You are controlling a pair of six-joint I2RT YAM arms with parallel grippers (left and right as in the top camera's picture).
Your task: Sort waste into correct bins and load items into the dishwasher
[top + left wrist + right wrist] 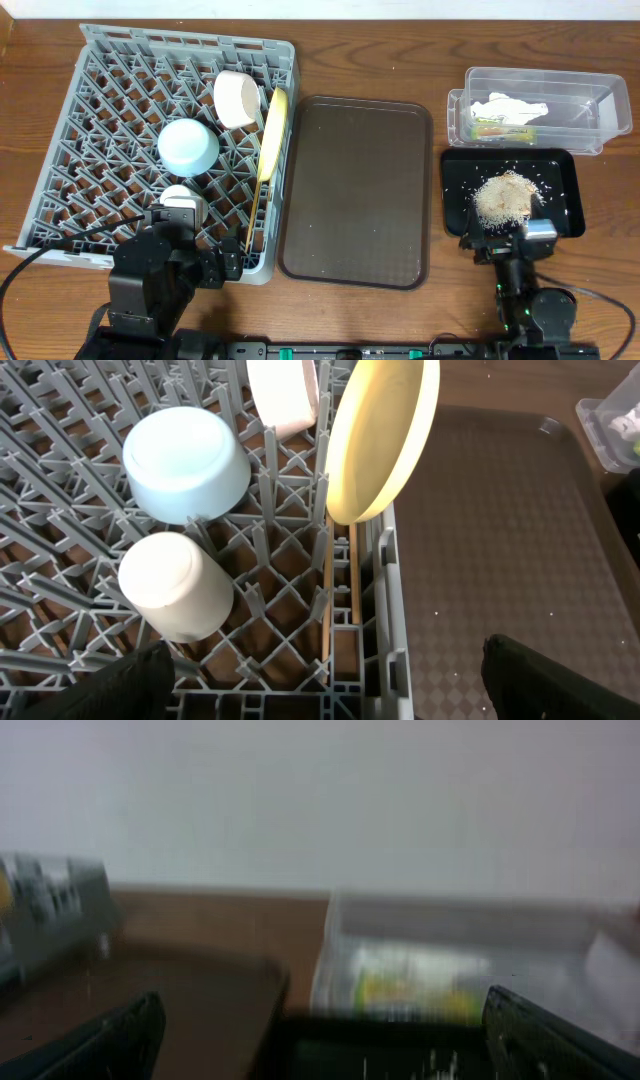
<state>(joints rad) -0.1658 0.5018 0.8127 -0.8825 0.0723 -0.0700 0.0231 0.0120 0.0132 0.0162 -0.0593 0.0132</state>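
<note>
The grey dish rack (100, 150) holds a cream-white bowl (237, 98), a light blue bowl (188, 146), a white cup (183, 203), a yellow plate (272, 135) on edge and the chopsticks (250, 225) along its right side. The left wrist view shows the cup (175, 588), blue bowl (187, 463), plate (382, 435) and chopsticks (340, 585). My left gripper (325, 690) is open and empty over the rack's near right corner. The clear tub (590, 105) holds the napkin (510, 107) and green-orange scrap (490, 128). The black tray (560, 180) holds the rice heap (503, 195). My right gripper (325, 1040) is open and empty at that tray's near edge.
The dark brown serving tray (357, 190) lies between the rack and the bins. Loose grains are scattered on the black tray. The right wrist view is blurred; it shows the tub (440, 970) ahead and the rack's corner (50, 920) at far left.
</note>
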